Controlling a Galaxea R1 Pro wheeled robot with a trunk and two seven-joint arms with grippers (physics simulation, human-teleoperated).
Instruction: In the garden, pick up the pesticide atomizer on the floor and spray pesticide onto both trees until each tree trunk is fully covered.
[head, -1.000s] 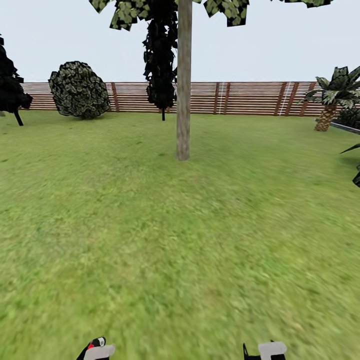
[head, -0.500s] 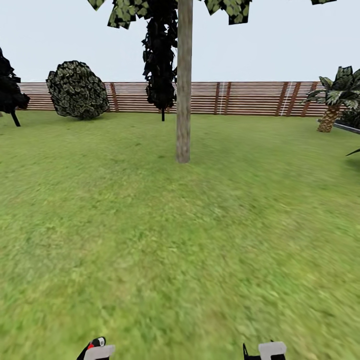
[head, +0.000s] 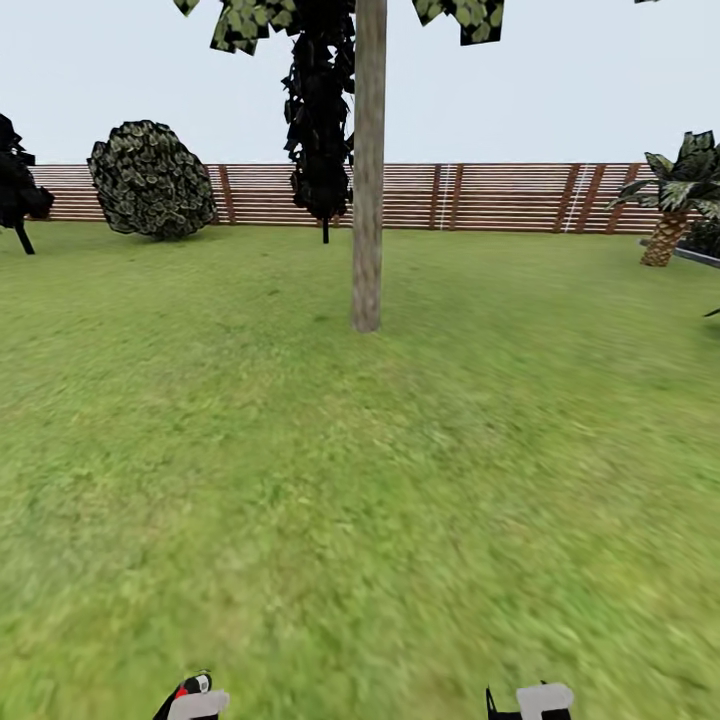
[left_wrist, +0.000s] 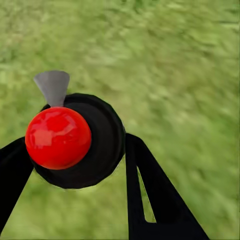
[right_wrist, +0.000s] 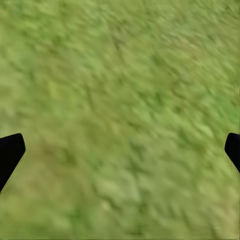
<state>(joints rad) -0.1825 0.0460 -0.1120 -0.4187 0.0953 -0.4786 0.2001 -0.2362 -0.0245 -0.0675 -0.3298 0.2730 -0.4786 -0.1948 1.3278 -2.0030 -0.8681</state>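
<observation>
Over the grass, left gripper (left_wrist: 75, 165) pinches the atomizer (left_wrist: 58, 137); right gripper (right_wrist: 120, 150) spread.

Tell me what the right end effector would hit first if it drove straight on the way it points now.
Most likely the grass floor: the right end effector has its fingers spread wide with only blurry lawn between and beyond them. How far off the grass lies is unclear.

— What colours show across the garden?
— Blurry green floor (head: 300, 480), brown slatted fence (head: 500, 195), mottled beige-grey tree trunk (head: 367, 200).
— And the left tool (left_wrist: 75, 165)?
— Black fingers around the pesticide atomizer (left_wrist: 75, 140): glossy red ball, black body, grey nozzle.
</observation>
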